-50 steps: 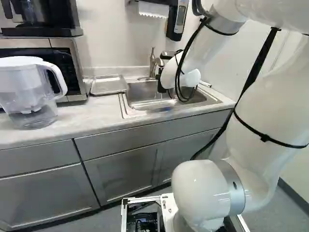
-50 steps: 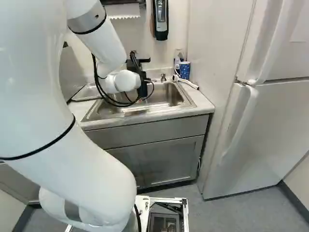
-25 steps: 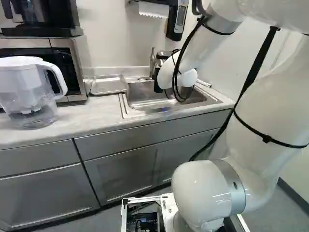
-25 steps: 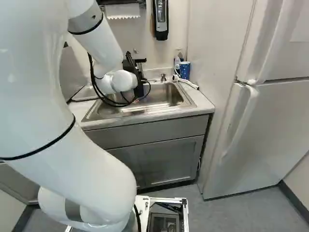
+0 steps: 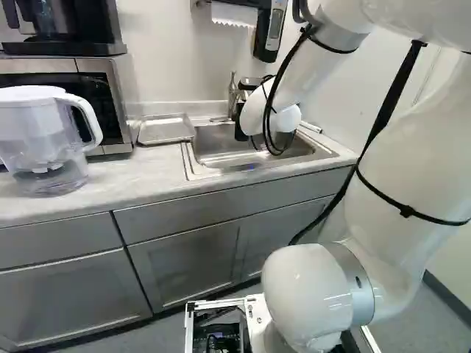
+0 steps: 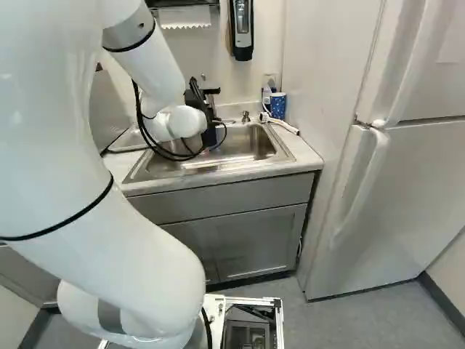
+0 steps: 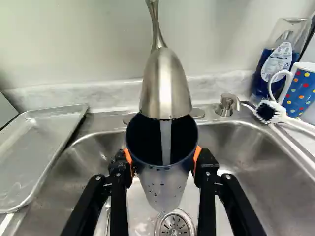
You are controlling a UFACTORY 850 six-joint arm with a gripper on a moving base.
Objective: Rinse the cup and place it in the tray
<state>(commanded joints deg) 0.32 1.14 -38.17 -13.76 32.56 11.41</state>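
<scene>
In the right base view my gripper (image 6: 208, 125) is over the sink, its fingertips hidden. In the wrist view the gripper (image 7: 163, 162) is shut on the cup (image 7: 164, 184), an orange pad against each side. The cup is dark inside, with droplets on its greyish outer wall, and its mouth faces the faucet (image 7: 165, 86). Water runs from the faucet into the cup. The metal tray (image 7: 37, 152) lies beside the sink; the left base view shows the tray (image 5: 166, 129) on the counter.
The sink basin (image 7: 261, 162) and its drain (image 7: 174, 225) lie beneath the cup. Past the sink's far corner are a soap dispenser (image 7: 227, 104), a brush (image 7: 269, 112), a blue bottle (image 7: 275, 61) and a dotted mug (image 7: 301, 91). A water pitcher (image 5: 45, 136) and a microwave stand beyond the tray.
The wrist and gripper have shifted slightly left in both base views and tilted, mostly between the first two moments. The latest half second shows almost no motion. The base has not moved.
</scene>
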